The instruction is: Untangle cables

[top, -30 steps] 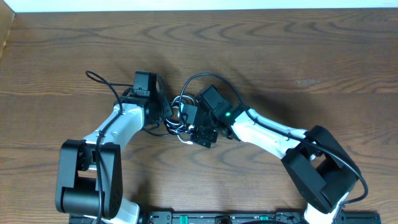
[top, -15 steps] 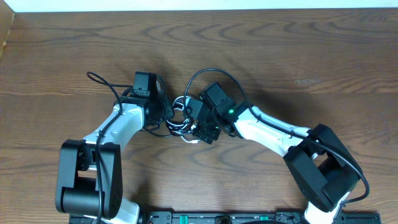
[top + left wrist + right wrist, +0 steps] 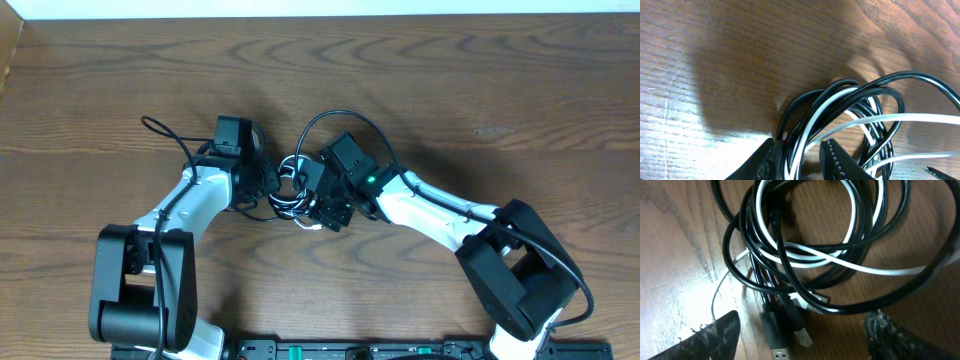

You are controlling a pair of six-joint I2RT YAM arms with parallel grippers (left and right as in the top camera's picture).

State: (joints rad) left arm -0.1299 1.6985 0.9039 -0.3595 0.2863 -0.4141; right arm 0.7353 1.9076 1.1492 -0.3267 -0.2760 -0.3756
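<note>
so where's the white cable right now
Overhead view: the white cable lies tangled with the black cable at mid-table, between the left gripper, part open around it, and the open right gripper.

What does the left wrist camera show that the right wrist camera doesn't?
Only the left wrist view: the left gripper part open, with strands of the cables loose between its fingers. Only the right wrist view: the plug ends lying on the table, with the right gripper open wide around them. Both: the black-and-white tangle on the wooden tabletop.
</note>
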